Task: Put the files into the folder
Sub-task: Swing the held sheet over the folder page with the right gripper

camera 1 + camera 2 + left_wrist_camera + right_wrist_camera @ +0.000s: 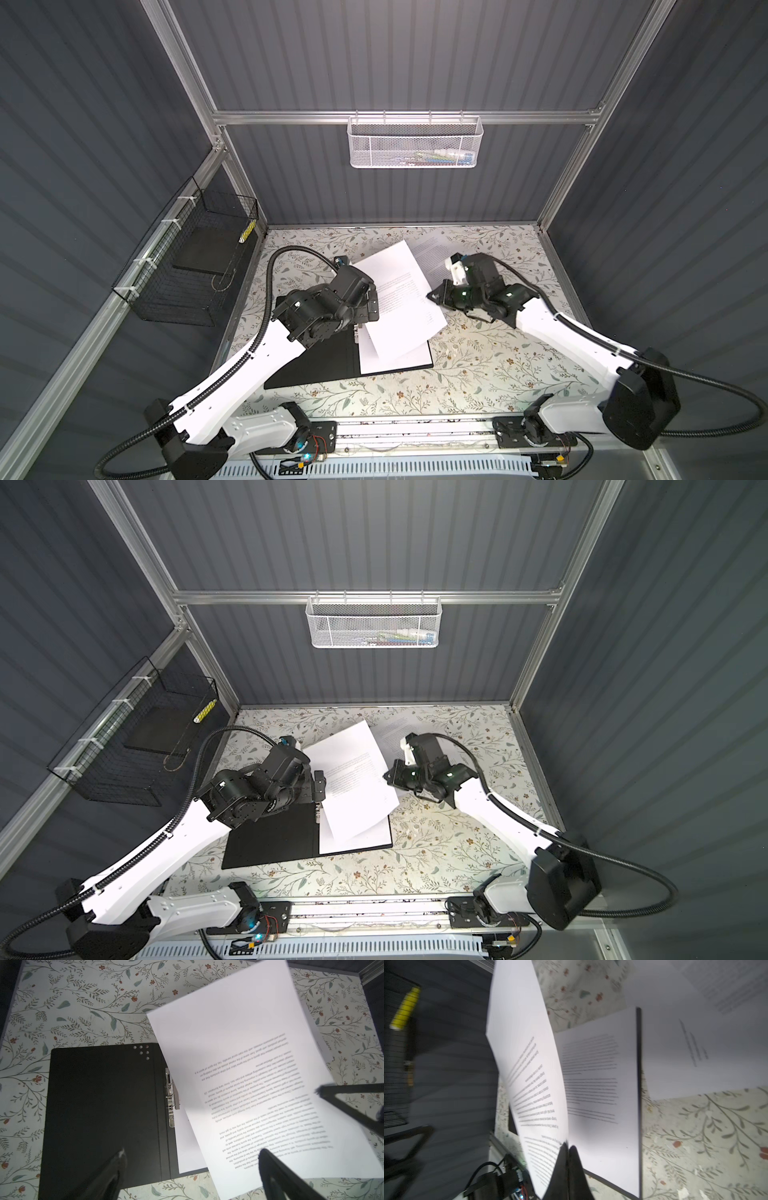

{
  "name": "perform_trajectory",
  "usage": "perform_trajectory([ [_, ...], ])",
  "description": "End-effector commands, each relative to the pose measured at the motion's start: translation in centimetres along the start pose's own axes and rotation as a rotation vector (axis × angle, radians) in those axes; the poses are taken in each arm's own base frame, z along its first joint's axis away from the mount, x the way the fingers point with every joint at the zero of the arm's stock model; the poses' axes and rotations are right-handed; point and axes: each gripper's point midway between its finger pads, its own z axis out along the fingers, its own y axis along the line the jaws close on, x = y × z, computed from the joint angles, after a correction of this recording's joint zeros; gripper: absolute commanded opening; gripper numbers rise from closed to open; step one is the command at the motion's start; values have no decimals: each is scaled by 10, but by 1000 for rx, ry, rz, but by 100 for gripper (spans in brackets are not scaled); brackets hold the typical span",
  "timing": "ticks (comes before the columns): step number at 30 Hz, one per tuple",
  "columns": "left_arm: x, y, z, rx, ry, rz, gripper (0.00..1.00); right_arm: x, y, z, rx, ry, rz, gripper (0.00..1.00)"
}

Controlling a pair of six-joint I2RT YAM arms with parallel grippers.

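Observation:
The folder (316,361) (270,837) lies open on the flowered table, black inside up, with one white printed sheet (399,359) (187,1147) on its right half. My right gripper (432,296) (568,1147) is shut on the edge of another of the files (395,286) (249,1064). It holds that sheet tilted in the air above the folder's right half. A third sheet (432,253) (695,1043) lies flat on the table behind. My left gripper (365,311) (193,1157) hangs open over the folder's spine, holding nothing, with one finger (268,1159) above the lifted sheet.
A metal clip (171,1101) runs along the folder's spine. A black wire basket (187,270) on the left wall holds a dark flat slab (208,249). A white mesh basket (415,143) hangs on the back wall. Aluminium frame rails border the table.

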Motion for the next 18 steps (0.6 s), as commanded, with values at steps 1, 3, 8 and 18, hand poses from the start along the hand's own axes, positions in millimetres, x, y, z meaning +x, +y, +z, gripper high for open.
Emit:
perform_trajectory([
  [1, 3, 16, -1, -52, -13, 71, 100, -15, -17, 14, 57, -109, -8, 0],
  [3, 0, 12, -1, -31, -28, 103, 100, -10, -26, 22, 64, -123, 15, 0],
  [8, 15, 13, 4, -18, 20, 229, 100, 9, -41, 40, 97, -111, 73, 0],
  [18, 42, 22, 13, 13, 41, 322, 100, 22, -33, 56, 101, -70, 87, 0],
])
